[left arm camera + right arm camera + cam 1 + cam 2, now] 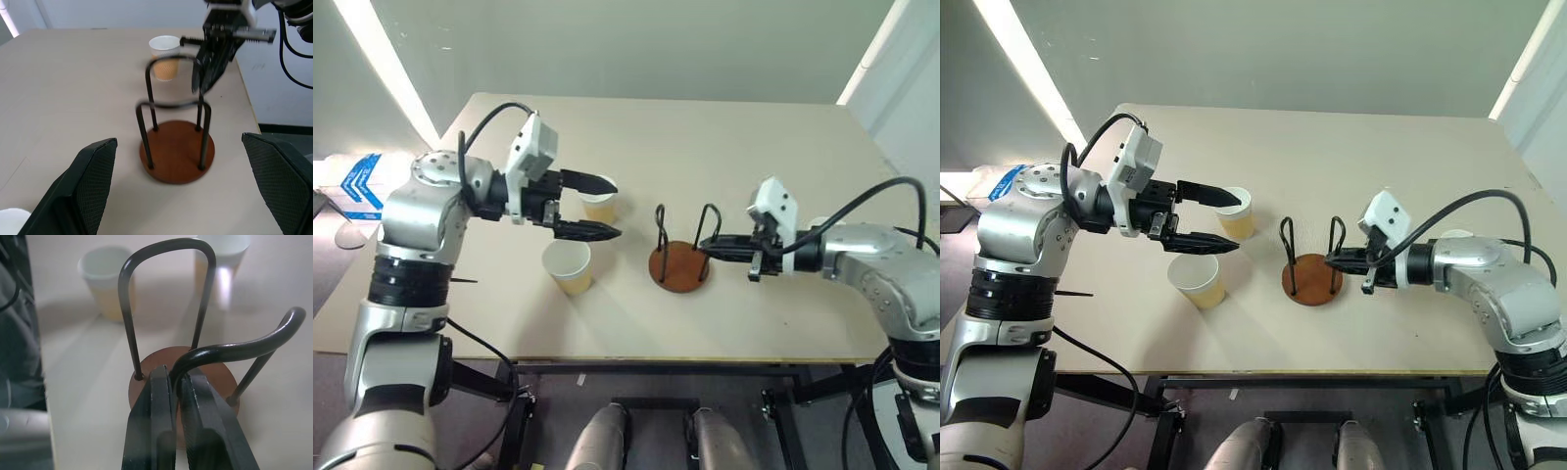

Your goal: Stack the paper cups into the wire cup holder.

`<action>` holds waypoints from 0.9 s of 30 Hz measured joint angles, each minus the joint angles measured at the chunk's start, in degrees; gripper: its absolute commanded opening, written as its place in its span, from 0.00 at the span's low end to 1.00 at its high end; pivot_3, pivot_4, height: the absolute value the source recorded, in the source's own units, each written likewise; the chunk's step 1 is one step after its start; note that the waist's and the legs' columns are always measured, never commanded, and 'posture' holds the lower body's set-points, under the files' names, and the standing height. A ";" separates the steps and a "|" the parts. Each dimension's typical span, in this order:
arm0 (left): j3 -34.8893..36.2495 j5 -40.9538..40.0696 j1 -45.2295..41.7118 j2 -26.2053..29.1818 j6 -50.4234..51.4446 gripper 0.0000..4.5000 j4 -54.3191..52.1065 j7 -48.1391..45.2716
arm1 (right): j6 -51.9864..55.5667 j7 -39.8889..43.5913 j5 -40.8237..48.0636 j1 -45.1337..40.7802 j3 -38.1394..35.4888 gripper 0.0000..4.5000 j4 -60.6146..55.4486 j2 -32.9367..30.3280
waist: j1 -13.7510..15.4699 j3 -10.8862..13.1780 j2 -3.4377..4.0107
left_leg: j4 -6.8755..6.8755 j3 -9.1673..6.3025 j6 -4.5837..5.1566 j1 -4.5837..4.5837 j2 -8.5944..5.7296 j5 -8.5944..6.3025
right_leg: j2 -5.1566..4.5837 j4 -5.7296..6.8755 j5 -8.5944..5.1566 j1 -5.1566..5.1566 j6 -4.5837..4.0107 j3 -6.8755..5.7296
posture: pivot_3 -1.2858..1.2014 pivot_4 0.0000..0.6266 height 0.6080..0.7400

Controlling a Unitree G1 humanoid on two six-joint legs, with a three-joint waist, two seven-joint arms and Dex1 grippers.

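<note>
Right wrist view, right tool point(177, 382) pinching wire cup holder point(161, 308) loop

Paper cups point(569, 265) tan-yellow, white inside; wire cup holder point(680, 266) reddish-brown base, black loops; table point(754, 147) beige.

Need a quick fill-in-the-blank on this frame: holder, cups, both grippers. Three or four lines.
1. The right gripper is shut on a wire loop of the ____.
2. The left gripper has its fingers ____.
3. The wire cup holder holds ____ paper cups.
4. The paper cups stand on the ____.

Missing: wire cup holder; open; no; table
</note>
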 measured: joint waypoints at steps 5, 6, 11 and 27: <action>0.00 -0.02 0.30 0.04 0.39 1.00 -0.13 0.64 | -2.59 0.64 -2.06 0.92 2.40 0.00 0.04 -0.33 | -0.04 0.00 0.00 | -0.01 0.00 0.04 0.00 0.00 0.03 | 0.00 -0.01 0.00 0.00 0.01 0.00 | 0.52 0.24 1.00; 0.00 -0.02 0.30 0.05 0.45 1.00 -0.14 0.81 | -3.05 0.73 -2.47 1.11 2.78 0.00 0.09 -0.33 | -0.04 0.00 0.00 | -0.01 0.00 0.05 -0.01 0.00 0.04 | 0.00 -0.01 -0.01 0.00 0.02 0.00 | 0.52 0.24 1.00; 0.00 -0.02 0.30 0.07 0.68 1.00 -0.15 1.14 | -6.46 1.52 -5.68 1.31 4.98 0.13 1.90 -0.52 | -0.06 -0.01 -0.01 | -0.01 0.01 0.12 -0.01 0.00 0.02 | 0.00 -0.04 -0.02 0.00 0.04 0.00 | 0.52 0.24 1.00; -0.28 0.18 4.18 3.74 0.94 1.00 -5.06 1.88 | -4.87 2.12 -5.89 11.88 -3.82 0.76 -1.73 -9.67 | -0.17 -0.01 -0.02 | -0.06 0.04 0.09 -0.04 0.00 -0.08 | 0.02 -0.17 -0.08 0.02 0.13 0.05 | 0.52 0.24 1.00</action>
